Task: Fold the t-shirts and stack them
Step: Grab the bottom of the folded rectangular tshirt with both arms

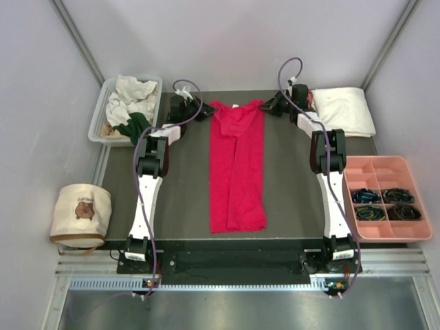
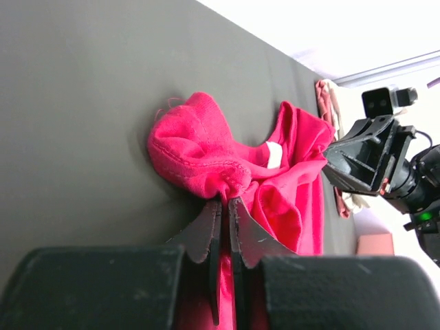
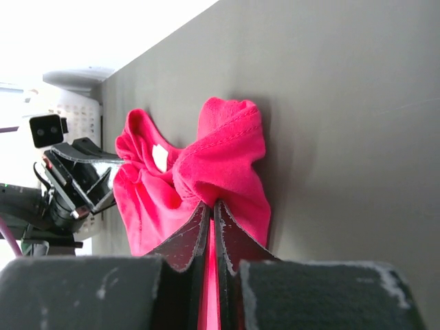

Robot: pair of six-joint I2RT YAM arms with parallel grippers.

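Observation:
A crimson-red t-shirt point(image 1: 237, 168) lies lengthwise down the middle of the dark table, folded into a narrow strip with its collar at the far end. My left gripper point(image 1: 206, 108) is shut on the shirt's far left shoulder; the bunched red cloth point(image 2: 206, 155) and white neck label point(image 2: 274, 155) show in the left wrist view. My right gripper point(image 1: 269, 106) is shut on the far right shoulder, with the cloth point(image 3: 220, 161) pinched between its fingertips. A folded cream-white shirt point(image 1: 344, 110) lies at the far right. More shirts, white and dark green point(image 1: 132, 103), fill a bin.
A white plastic bin point(image 1: 103, 113) stands at the far left. A pink divided tray point(image 1: 385, 199) with dark small items sits at the right. A beige fabric bag with a bear print point(image 1: 81, 214) sits off the table's left side.

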